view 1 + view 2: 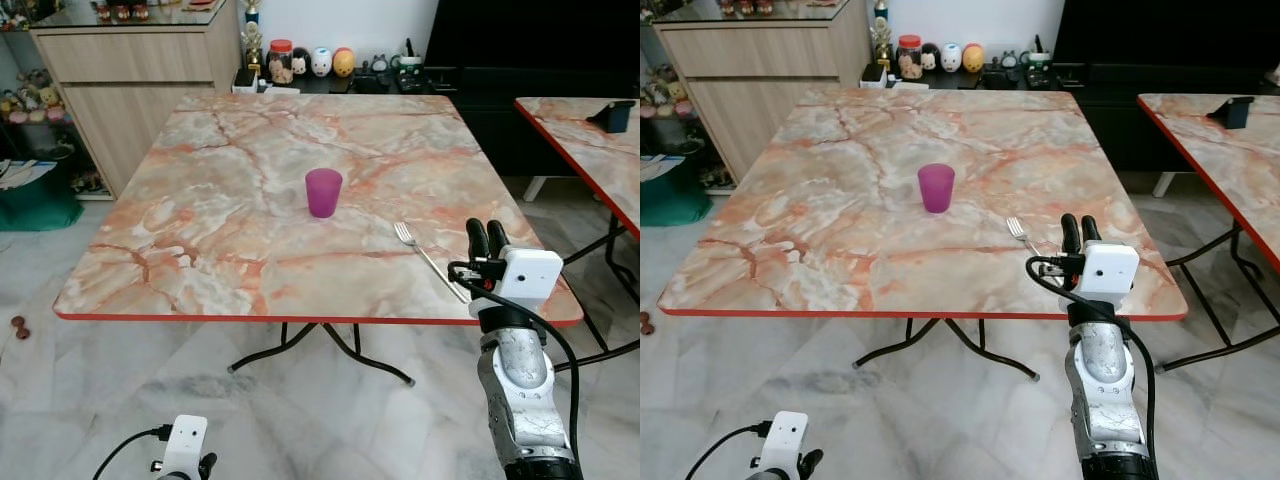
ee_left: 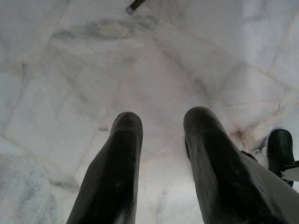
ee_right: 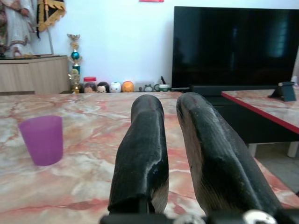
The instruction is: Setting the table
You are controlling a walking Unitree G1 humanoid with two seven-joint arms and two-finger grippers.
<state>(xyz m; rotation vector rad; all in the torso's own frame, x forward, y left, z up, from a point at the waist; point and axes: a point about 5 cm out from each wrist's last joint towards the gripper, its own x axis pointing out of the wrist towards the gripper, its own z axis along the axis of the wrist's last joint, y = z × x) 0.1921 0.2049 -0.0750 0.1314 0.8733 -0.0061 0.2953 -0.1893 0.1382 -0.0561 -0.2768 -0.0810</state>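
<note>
Table [image 1: 200, 250]: marble-pattern top with red edging, directly in front of me. Purple cup [image 1: 323, 192] stands upright near the middle of it. Fork [image 1: 428, 259] lies flat on the top, to the right of the cup and nearer my edge, tines pointing away from me, handle running toward the table's front edge. My right gripper [image 1: 486, 238] is raised at the front right edge of the table, just beside the fork's handle end, not holding anything; fingers [image 3: 142, 154] slightly apart, narrow gap between them, pointing across the top toward the TV [image 3: 236, 46]. My left gripper [image 2: 161, 140] hangs low beside me over the marble floor [image 2: 154, 70], fingers apart, empty. Second table [image 1: 590, 150] of the same pattern stands well apart on the right.
</note>
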